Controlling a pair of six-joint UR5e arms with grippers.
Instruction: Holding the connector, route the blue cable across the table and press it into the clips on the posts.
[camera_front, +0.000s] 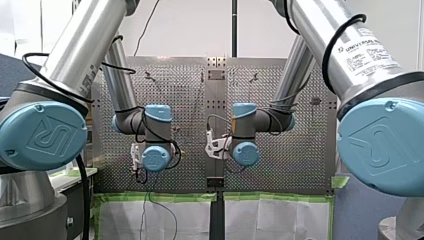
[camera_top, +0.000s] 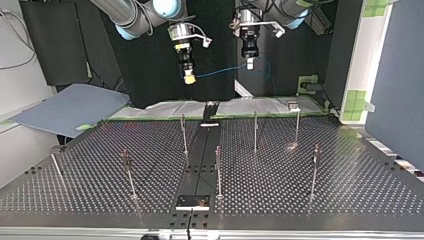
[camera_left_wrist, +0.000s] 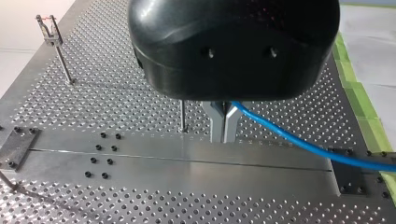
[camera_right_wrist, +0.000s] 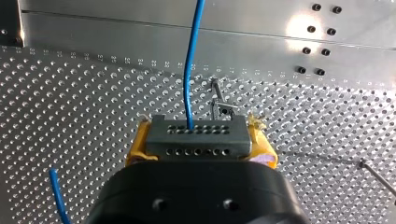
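Right claw (camera_right_wrist: 201, 151) grips connector (camera_right_wrist: 196, 133), left claw (camera_left_wrist: 223, 126) pinches blue cable (camera_left_wrist: 289, 139), perforated tbl (camera_left_wrist: 116, 93), posts (camera_top: 255, 131).

place: robotics lab | evidence: perforated metal table (camera_top: 325, 200), clip posts (camera_top: 255, 131), industrial arms (camera_front: 75, 50)

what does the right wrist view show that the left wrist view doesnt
Only the right wrist view: my right gripper shut on the grey connector, with a yellow pad at each side. Only the left wrist view: my left gripper shut on the blue cable partway along, and a clip-topped post. Both: the cable above the perforated table and its plain centre strip.
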